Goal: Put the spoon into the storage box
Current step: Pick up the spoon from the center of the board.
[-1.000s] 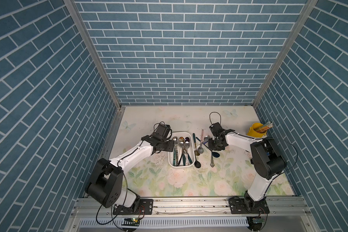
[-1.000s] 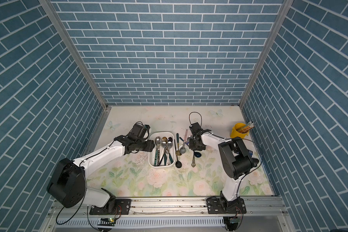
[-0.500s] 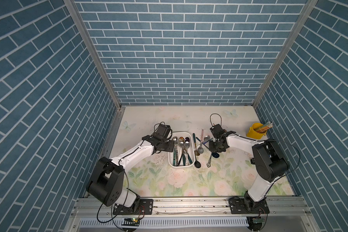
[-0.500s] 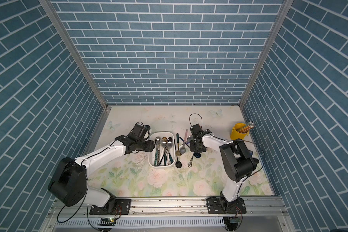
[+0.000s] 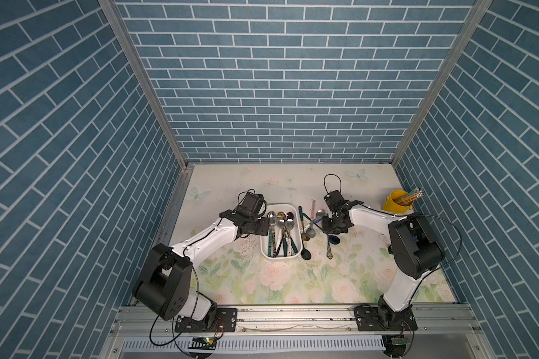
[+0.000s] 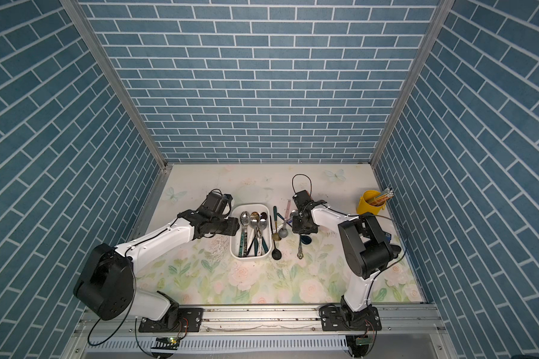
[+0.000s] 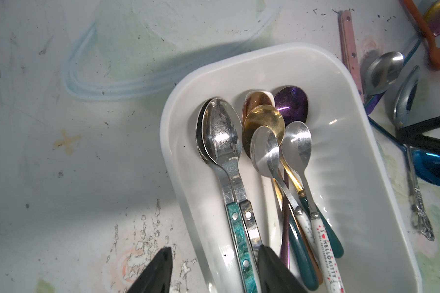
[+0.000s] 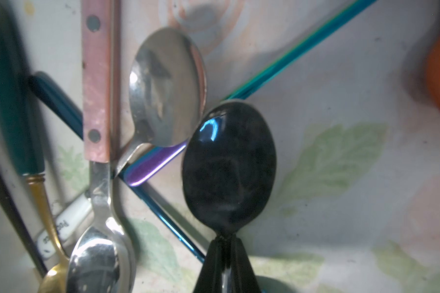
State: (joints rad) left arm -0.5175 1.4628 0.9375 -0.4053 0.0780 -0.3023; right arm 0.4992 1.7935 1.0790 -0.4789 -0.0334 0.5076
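Observation:
The storage box is a white low tray at the table's middle with several spoons lying in it. My right gripper is just right of it and shut on the neck of a spoon with a dark shiny bowl. That spoon's ornate silver handle runs toward the front. My left gripper is open, one finger on each side of the storage box's left wall, holding nothing.
Several loose spoons lie between the box and the right gripper: a black one, a teal-handled gold one, a pink-handled one and a blue bowl. A yellow cup of pencils stands at the back right.
The right gripper's jaws have closed onto the spoon's neck. The left arm has not moved.

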